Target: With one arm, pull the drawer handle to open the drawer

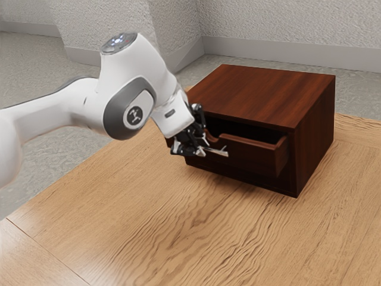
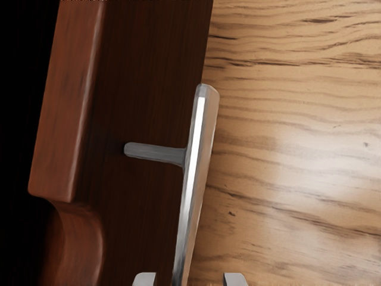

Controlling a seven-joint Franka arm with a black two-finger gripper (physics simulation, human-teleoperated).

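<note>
End effector (image 1: 199, 149) open astride drawer handle (image 2: 193, 179), both sides untouched; drawer (image 1: 253, 155) edge partly out of cabinet (image 1: 262, 89).

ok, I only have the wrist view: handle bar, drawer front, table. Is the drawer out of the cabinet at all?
Observer: Yes. In the exterior view the drawer sticks partway out of the cabinet, with a dark gap above its front.
Operator: Where's the hand along the drawer?
Observer: The hand is at the handle, toward the drawer's end at the exterior view's left.
Operator: More drawers in that cabinet?
Observer: No, I see just this one, under the flat top.
</note>
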